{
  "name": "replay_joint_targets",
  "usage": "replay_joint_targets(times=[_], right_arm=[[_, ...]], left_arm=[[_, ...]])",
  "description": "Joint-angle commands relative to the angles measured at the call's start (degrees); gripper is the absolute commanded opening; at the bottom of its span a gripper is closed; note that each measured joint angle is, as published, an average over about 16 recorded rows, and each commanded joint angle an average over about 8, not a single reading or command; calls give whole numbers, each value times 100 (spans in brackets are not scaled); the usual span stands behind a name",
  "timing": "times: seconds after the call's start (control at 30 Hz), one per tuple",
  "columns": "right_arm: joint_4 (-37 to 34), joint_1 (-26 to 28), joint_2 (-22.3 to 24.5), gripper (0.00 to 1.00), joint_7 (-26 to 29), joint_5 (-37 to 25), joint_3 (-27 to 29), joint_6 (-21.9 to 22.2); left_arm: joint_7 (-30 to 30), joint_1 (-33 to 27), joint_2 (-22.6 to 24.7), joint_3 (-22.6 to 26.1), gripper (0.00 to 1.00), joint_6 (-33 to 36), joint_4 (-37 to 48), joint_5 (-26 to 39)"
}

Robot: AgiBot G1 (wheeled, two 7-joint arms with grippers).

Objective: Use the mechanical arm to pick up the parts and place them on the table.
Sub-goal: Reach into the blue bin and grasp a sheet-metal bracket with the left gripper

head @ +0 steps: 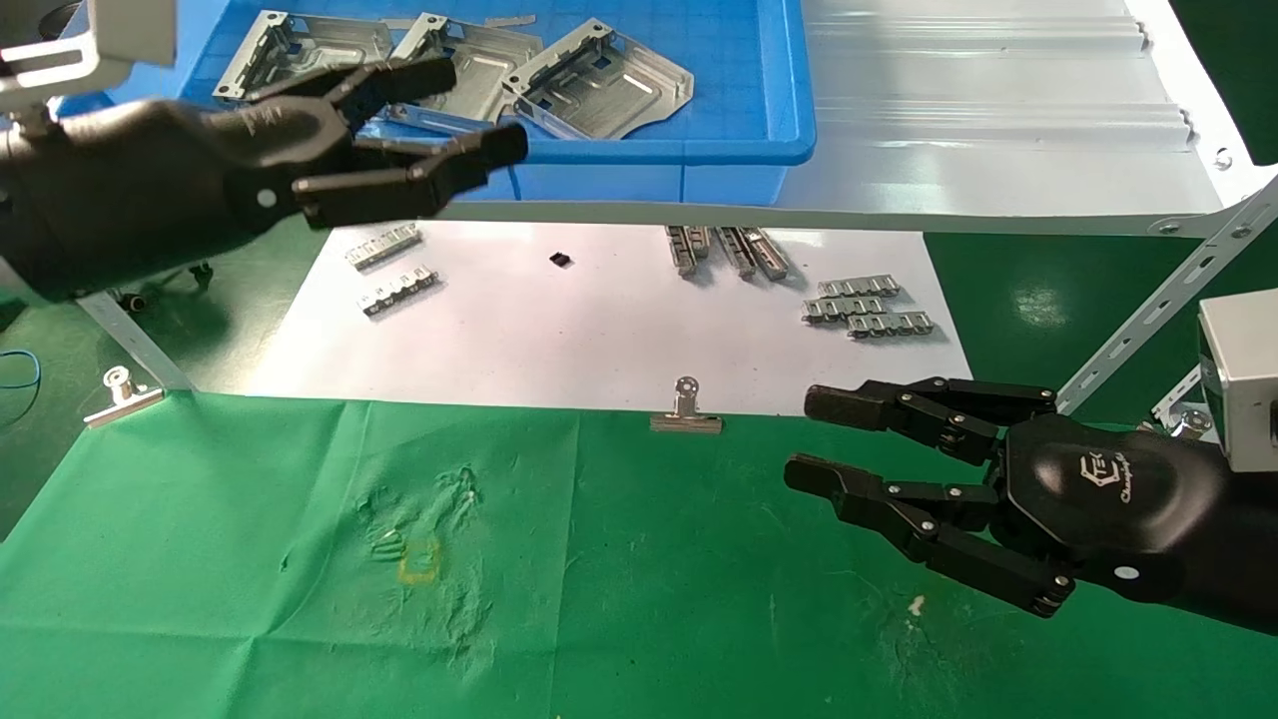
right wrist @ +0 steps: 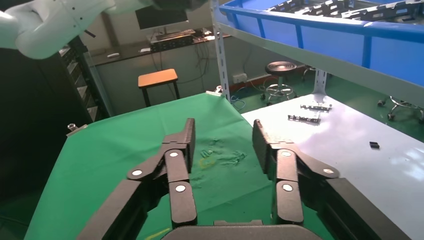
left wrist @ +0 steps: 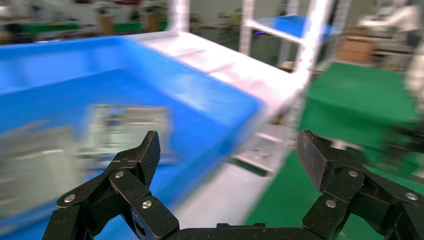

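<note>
Head view alone shows both: left end effector [head: 444,115] spread wide before the parts [head: 599,80], right end effector [head: 829,439] only partly open

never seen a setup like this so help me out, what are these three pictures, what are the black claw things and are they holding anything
The black claws are a robot's two grippers. The wide picture comes from its head camera; the other two from cameras on its wrists. The left gripper is raised, open and empty, at the front edge of a blue bin holding silver metal parts on a grey shelf. The right gripper hovers open and empty over the green table. Small toothed strips lie on a white surface; binder clips hold the green cloth.
</note>
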Motion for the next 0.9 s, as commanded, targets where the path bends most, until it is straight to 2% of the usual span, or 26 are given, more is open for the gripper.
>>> replay_joint_targets(times=[0.03, 0.37, 0.4, 0.47, 0.6, 0.67, 0.77, 0.9], right_arm=[[0, 0, 0, 0, 0, 0, 0, 0], [0, 0, 0, 0, 0, 0, 0, 0], [0, 0, 0, 0, 0, 0, 0, 0], [0, 0, 0, 0, 0, 0, 0, 0], [0, 0, 0, 0, 0, 0, 0, 0], [0, 0, 0, 0, 0, 0, 0, 0], [0, 0, 0, 0, 0, 0, 0, 0], [0, 0, 0, 0, 0, 0, 0, 0]], left_arm=[[-162, -211, 28, 67, 100, -197, 137, 190], [-1280, -1439, 358, 825, 99, -760, 994, 1659], [-1361, -1544, 405, 895, 94, -817, 1105, 1805], [-1508, -1736, 504, 1024, 77, -930, 1330, 2078], [-1761, -2042, 692, 1214, 29, -1114, 1745, 2481], [-1817, -2145, 775, 1270, 10, -1204, 1904, 2613], [-1841, -2239, 888, 1329, 0, -1328, 2101, 2752], [-1792, -2314, 1031, 1383, 0, -1485, 2345, 2885]])
